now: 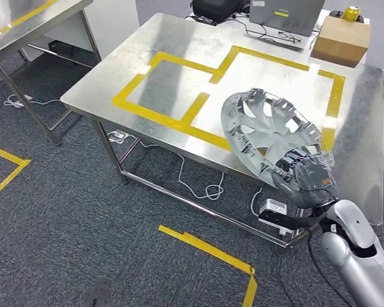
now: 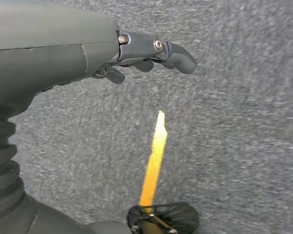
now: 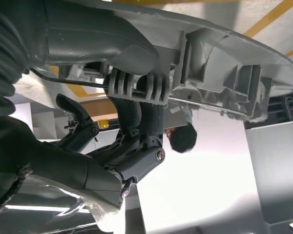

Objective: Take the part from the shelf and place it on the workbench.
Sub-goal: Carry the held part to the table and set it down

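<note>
The right hand [image 3: 137, 126] grips the grey plastic spoked wheel cover [image 1: 272, 144] by its rim, tilted above the steel counter's [image 1: 180, 57] near edge. The left hand [image 2: 145, 53] hangs empty, fingers apart.

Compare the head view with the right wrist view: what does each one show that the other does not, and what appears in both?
Head view alone: a grey laptop, white cables on the dark grey carpet, and the silver right arm.

Right wrist view alone: the ribbed clips and thin metal wire ring on the part's back, seen close, with dark fingers hooked there.

Both: the grey plastic wheel cover, held by the right hand, the stainless steel workbench with yellow tape outlines, and a brown cardboard box.
</note>
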{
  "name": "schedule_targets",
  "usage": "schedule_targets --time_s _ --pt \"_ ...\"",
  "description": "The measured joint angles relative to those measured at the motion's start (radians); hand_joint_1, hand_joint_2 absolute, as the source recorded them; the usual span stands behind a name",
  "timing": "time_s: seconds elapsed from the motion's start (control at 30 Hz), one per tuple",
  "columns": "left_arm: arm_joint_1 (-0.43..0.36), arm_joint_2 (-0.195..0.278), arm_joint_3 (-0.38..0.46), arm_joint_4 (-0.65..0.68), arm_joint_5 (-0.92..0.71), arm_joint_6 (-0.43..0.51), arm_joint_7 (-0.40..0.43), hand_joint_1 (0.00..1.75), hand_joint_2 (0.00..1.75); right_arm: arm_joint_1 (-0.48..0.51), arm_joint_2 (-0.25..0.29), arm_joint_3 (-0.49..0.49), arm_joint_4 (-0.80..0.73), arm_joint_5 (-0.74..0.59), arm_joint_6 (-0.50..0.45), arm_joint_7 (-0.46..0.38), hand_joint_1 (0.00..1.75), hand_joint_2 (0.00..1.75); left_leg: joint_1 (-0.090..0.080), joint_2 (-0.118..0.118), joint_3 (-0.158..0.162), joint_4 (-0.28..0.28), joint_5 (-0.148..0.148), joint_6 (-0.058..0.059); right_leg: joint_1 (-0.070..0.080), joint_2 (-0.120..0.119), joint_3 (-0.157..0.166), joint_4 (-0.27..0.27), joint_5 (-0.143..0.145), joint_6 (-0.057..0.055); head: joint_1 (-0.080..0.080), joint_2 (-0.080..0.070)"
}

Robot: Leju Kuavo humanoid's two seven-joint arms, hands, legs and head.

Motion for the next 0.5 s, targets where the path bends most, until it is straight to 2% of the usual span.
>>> schedule_targets --time_s 0.03,0.07,0.17,0.23,0.27,0.33,0.37,0.4,0.43,0.5 --pt "-0.001 0.0 0.0 0.0 0.0 0.0 0.0 0.0 1.75 -0.001 0.0 0.0 0.001 0.0 -0.001 0.0 1.75 1.75 -0.001 -0.001 0.006 0.001 -0.007 -0.005 0.002 -0.001 0.025 -0.052 0.018 -0.003 0.0 0.0" --pt "-0.002 0.0 0.0 0.0 0.0 0.0 0.0 0.0 1.75 -0.001 0.0 0.0 0.002 0.002 -0.002 0.001 1.75 1.75 -0.002 -0.001 0.008 0.002 -0.012 -0.009 0.004 -0.001 0.042 -0.082 0.017 -0.007 -0.001 0.0" --pt "-0.004 0.0 0.0 0.0 0.0 0.0 0.0 0.0 1.75 0.0 0.0 -0.001 0.004 0.006 -0.007 0.003 1.75 1.75 -0.003 0.001 0.01 0.003 -0.021 -0.022 0.004 0.003 0.062 -0.106 -0.009 -0.023 -0.002 0.0" --pt "-0.006 0.001 -0.001 -0.001 0.0 0.0 0.0 0.0 1.75 0.001 0.0 -0.002 0.004 0.006 -0.009 0.008 1.75 1.75 -0.001 0.002 -0.006 0.045 -0.043 -0.034 -0.001 0.002 0.075 -0.111 -0.017 -0.036 -0.005 0.0" --pt "-0.007 0.001 -0.001 -0.001 -0.001 0.0 0.0 0.0 1.75 0.002 0.0 -0.002 0.006 0.006 -0.01 0.01 1.75 1.75 0.001 0.002 -0.032 0.096 -0.062 -0.041 -0.003 0.001 0.083 -0.112 -0.023 -0.041 -0.006 0.0" --pt "-0.005 0.001 -0.001 -0.001 -0.001 0.0 0.0 0.0 1.75 0.008 0.0 -0.002 0.01 0.006 -0.011 0.011 1.75 1.75 0.007 0.003 -0.111 0.23 -0.104 -0.05 -0.003 0.0 0.095 -0.113 -0.034 -0.046 -0.008 0.0" --pt "-0.004 0.001 -0.002 -0.001 -0.001 0.0 0.0 0.0 1.75 0.011 0.0 -0.002 0.013 0.006 -0.011 0.011 1.75 1.75 0.009 0.003 -0.147 0.279 -0.108 -0.052 -0.003 0.0 0.103 -0.113 -0.041 -0.046 -0.008 0.0" --pt "-0.002 0.001 -0.002 -0.001 -0.002 0.0 0.0 0.0 1.75 0.015 0.001 -0.002 0.016 0.007 -0.011 0.01 1.75 1.75 0.011 0.003 -0.168 0.295 -0.091 -0.053 -0.003 0.001 0.112 -0.113 -0.048 -0.045 -0.008 0.0" --pt "-0.001 0.002 -0.003 -0.001 -0.002 0.0 0.0 0.0 1.75 0.017 0.001 -0.002 0.02 0.007 -0.011 0.01 1.75 1.75 0.012 0.003 -0.172 0.274 -0.052 -0.052 -0.004 0.002 0.124 -0.113 -0.056 -0.043 -0.008 0.0" --pt "-0.001 0.003 -0.004 -0.001 -0.004 0.0 0.0 0.0 1.75 0.018 0.001 -0.002 0.028 0.005 -0.011 0.011 1.75 1.75 0.011 0.003 -0.141 0.16 0.047 -0.046 -0.004 0.003 0.147 -0.113 -0.073 -0.036 -0.008 0.0"
